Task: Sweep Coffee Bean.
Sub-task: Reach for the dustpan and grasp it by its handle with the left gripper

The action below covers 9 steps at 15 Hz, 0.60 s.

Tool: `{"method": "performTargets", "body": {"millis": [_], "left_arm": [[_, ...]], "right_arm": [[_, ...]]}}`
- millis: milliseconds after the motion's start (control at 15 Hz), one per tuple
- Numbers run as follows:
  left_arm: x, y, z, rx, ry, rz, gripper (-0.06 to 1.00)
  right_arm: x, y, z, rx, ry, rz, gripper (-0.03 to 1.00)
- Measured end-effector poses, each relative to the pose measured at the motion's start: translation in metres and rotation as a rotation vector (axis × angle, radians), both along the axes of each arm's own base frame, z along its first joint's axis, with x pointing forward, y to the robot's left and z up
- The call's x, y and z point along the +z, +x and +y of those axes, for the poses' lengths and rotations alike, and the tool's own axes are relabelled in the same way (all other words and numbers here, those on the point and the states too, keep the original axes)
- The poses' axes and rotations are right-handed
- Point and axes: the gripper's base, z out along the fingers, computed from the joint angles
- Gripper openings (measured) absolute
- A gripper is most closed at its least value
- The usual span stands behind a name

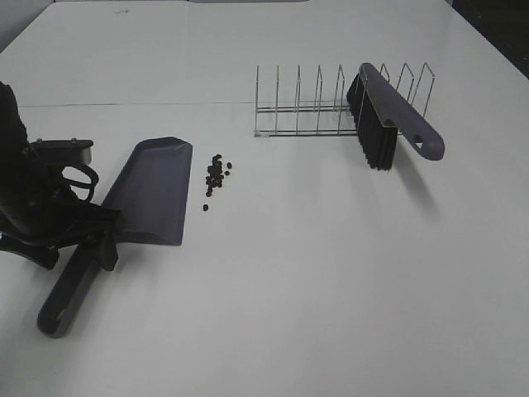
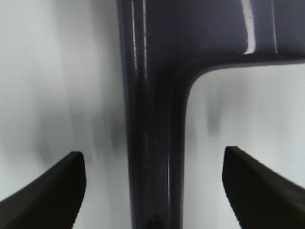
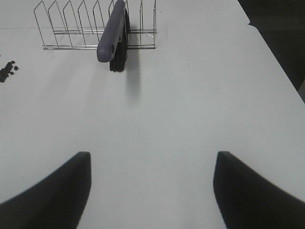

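The coffee beans [image 1: 216, 174] lie in a small loose pile on the white table, just right of the grey-purple dustpan [image 1: 149, 194]; they also show at the edge of the right wrist view [image 3: 7, 71]. My left gripper [image 1: 95, 240] is open and straddles the dustpan's handle [image 2: 152, 143], with its fingers [image 2: 47, 195] apart from the handle on both sides. A grey-purple brush [image 1: 388, 116] with black bristles leans in a wire rack [image 1: 314, 112]. My right gripper [image 3: 150, 191] is open and empty over bare table, well short of the brush [image 3: 114, 33]. It is out of the exterior high view.
The wire rack [image 3: 71, 28] stands at the back of the table, behind the beans and to their right. The table's right edge [image 3: 276, 62] runs beside a dark floor. The dustpan's handle end [image 1: 58, 318] points toward the front left.
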Motion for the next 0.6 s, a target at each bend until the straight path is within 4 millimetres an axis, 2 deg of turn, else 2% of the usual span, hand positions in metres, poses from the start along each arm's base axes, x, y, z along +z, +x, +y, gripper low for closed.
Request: {"method": "performTargets", "body": {"millis": [133, 333, 400, 467, 600], "left_arm": [[-0.0093, 0.0026, -0.0001, 0.0, 0.007, 0.002, 0.74], [-0.0113, 0.0052, 0.0, -0.006, 0.013, -0.007, 0.61], [-0.0118, 0.0055, -0.0001, -0.006, 0.013, -0.007, 0.51], [-0.0124, 0.0056, -0.0002, -0.005, 0.013, -0.007, 0.34], [-0.0124, 0.0056, -0.0002, -0.005, 0.012, -0.006, 0.35]], "right_arm": [[0.0, 0.0, 0.0, 0.0, 0.0, 0.0, 0.63], [0.0, 0.0, 0.0, 0.0, 0.0, 0.0, 0.63], [0.0, 0.0, 0.0, 0.0, 0.0, 0.0, 0.63], [0.0, 0.0, 0.0, 0.0, 0.0, 0.0, 0.63], [0.0, 0.0, 0.0, 0.0, 0.0, 0.0, 0.63]]}}
